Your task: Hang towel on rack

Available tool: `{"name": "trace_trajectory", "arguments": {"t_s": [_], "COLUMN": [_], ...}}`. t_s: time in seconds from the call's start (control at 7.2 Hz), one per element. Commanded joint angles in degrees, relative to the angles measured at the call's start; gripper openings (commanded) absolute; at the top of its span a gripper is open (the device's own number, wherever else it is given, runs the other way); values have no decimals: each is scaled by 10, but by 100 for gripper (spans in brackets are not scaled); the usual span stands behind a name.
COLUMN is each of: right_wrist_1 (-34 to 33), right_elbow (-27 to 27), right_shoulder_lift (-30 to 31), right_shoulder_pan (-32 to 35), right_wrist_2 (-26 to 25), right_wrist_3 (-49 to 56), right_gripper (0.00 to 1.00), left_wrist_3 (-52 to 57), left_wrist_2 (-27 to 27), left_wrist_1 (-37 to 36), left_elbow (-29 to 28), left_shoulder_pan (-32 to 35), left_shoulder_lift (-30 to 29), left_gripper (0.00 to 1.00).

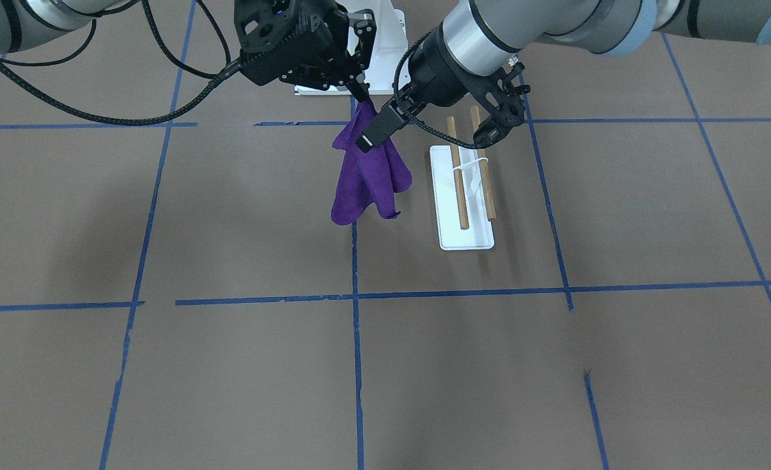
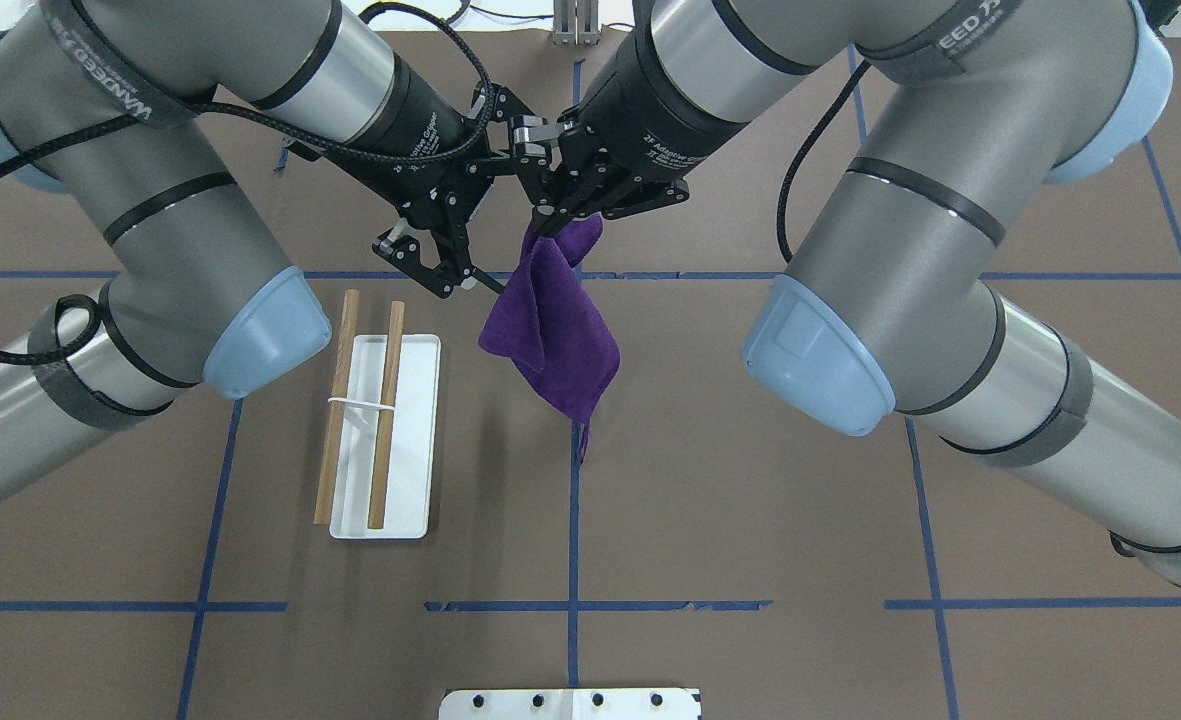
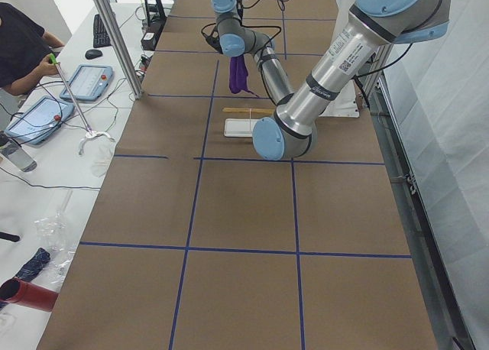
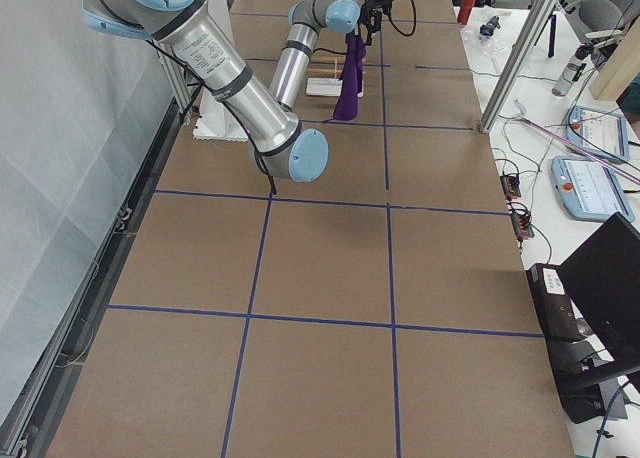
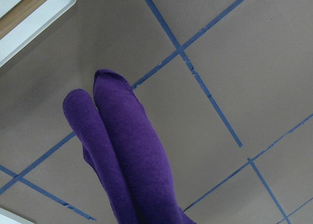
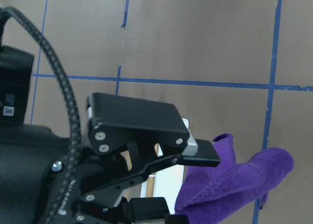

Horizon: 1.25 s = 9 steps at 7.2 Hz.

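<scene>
Since the right gripper (image 2: 547, 220) clenches its corner, the purple towel (image 2: 550, 340) hangs loose at two o'clock of the rack (image 2: 416, 430), drape-ready; the left gripper (image 2: 438, 272) hovers unclenched.

One towel (image 2: 550, 335), one rack (image 2: 416, 400)

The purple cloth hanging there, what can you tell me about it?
The towel is a deep purple, soft, felt-like cloth. It hangs in loose folds over the brown table, pinched at its top corner by the right gripper. It is beside the rack, not on it. The open left gripper is near but holds nothing.
</scene>
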State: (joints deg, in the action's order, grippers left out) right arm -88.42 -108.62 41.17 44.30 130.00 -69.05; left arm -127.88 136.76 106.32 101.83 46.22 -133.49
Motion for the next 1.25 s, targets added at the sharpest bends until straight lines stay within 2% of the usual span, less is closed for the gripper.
{"name": "trace_trajectory", "arguments": {"t_s": [0.0, 0.14, 0.28, 0.42, 0.83, 0.97, 1.11], "right_wrist_1": [1, 1, 9, 9, 27, 29, 32], "right_elbow": [1, 1, 1, 1, 2, 2, -1], "right_shoulder_lift": [0, -1, -1, 0, 4, 4, 7], "right_shoulder_pan": [0, 0, -1, -4, -7, -12, -12], "right_wrist_2": [0, 0, 0, 0, -10, -27, -29], "right_wrist_3": [1, 1, 1, 1, 2, 2, 6], "right_gripper": [0, 0, 0, 0, 0, 99, 100], "left_wrist_3": [-10, -13, -17, -16, -11, -9, -8], "left_wrist_2": [0, 0, 0, 0, 0, 0, 0], "left_wrist_1": [0, 0, 0, 1, 2, 2, 2], "left_elbow": [0, 0, -1, -1, 3, 4, 5], "left_shoulder_pan": [-8, -8, -8, -8, -8, -8, -8], "left_shoulder_lift": [-4, -4, -4, -4, -3, -3, -3], "left_gripper": [71, 49, 7, 0, 0, 0, 0]}}
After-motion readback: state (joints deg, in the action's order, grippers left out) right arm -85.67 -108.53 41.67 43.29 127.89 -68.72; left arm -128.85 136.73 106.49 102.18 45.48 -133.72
